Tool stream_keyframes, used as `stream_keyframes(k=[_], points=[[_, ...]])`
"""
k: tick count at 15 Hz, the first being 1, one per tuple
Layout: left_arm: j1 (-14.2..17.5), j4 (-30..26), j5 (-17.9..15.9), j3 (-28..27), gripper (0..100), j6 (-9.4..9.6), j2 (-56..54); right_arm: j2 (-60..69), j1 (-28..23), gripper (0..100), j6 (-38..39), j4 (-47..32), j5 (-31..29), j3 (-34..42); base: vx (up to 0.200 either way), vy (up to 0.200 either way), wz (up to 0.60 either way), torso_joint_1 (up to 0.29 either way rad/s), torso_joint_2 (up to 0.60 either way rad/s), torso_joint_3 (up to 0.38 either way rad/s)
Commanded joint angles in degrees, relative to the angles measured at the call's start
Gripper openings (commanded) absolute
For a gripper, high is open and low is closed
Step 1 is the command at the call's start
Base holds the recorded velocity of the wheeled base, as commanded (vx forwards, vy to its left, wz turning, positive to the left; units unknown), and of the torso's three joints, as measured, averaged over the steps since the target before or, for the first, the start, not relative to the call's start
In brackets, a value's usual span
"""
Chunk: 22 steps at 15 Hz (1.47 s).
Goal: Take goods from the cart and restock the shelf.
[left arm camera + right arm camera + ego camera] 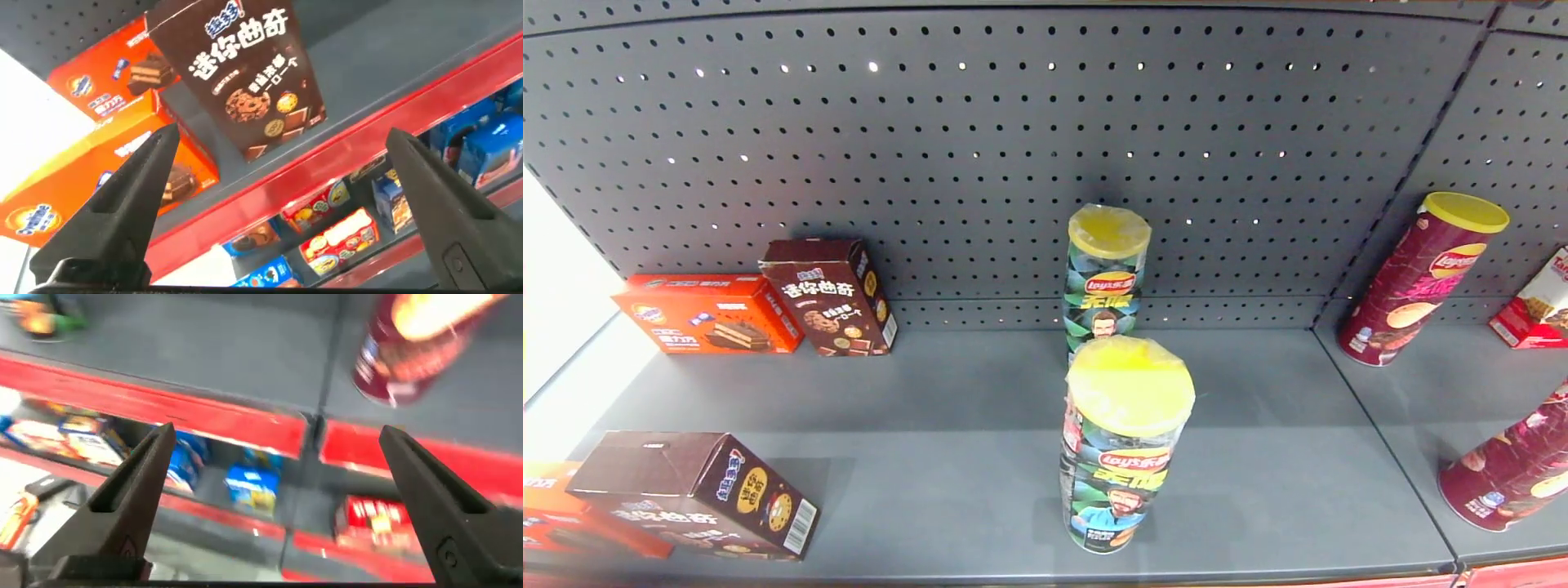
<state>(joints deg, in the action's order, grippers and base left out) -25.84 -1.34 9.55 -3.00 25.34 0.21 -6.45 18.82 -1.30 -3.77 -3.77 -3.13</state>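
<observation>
Shelf (947,457) edge near front can (1123,457)

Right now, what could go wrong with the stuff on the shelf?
Two things, maybe. The front can stands tall with the back can right behind it; a bump could tip one into the other. The brown box sits near the front edge of the shelf, and the open left hand looks close to it, so a careless move might knock it off.
</observation>
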Motion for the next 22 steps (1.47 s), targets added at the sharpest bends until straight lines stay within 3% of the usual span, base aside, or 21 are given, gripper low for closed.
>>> stream_keyframes(k=[1,2,4,5,6,8,10,14,16,18,22], points=[[4.3,-0.1,0.0,0.1,100,-0.38,2.0,-6.3,-5.6,100,0.3,0.0,-0.1,0.1,0.000,0.000,0.00,0.000,0.00,0.000],[9.7,-0.1,0.0,0.1,100,-2.49,3.9,-7.9,-12.5,100,0.2,0.0,-0.3,0.1,0.000,0.000,0.00,0.000,0.00,0.000],[10.6,0.5,0.8,0.4,100,-2.76,3.7,-1.6,-19.9,100,0.3,0.1,0.4,0.1,0.000,0.000,0.00,0.000,0.00,0.000],[10.6,0.6,3.2,0.5,100,-2.58,3.7,1.5,-20.4,100,0.7,0.1,0.2,0.1,0.000,0.000,0.00,0.000,0.00,0.000],[10.6,0.6,7.9,0.5,100,-2.58,3.7,3.6,-20.6,100,2.1,0.3,-0.7,0.1,0.000,0.000,0.00,0.000,0.00,0.000],[11.5,0.5,8.1,0.4,100,-2.40,4.5,3.0,-20.5,100,2.3,0.1,-1.9,0.1,0.000,0.000,0.00,0.000,0.00,0.000],[15.6,0.4,8.1,0.4,100,-2.32,6.5,1.0,-18.1,100,3.2,1.0,2.7,0.8,0.000,0.000,0.00,0.000,0.00,0.000],[22.2,0.5,8.1,0.4,100,-1.70,8.0,3.6,-20.9,100,3.9,2.2,-0.2,2.2,0.000,0.000,0.00,0.000,0.00,0.000],[23.6,0.5,8.0,0.4,100,-1.70,4.4,4.1,-20.3,100,2.6,3.9,0.0,3.1,0.000,0.000,0.00,0.000,0.00,0.000],[23.6,0.6,7.0,0.5,100,-2.49,3.7,6.2,-19.9,100,2.0,3.9,0.2,3.1,0.000,0.000,0.00,0.000,0.00,0.000],[23.5,0.6,-4.1,0.5,100,-3.55,3.7,6.2,-19.8,100,2.0,4.0,0.2,3.1,0.000,0.000,0.00,0.000,0.00,0.000]])
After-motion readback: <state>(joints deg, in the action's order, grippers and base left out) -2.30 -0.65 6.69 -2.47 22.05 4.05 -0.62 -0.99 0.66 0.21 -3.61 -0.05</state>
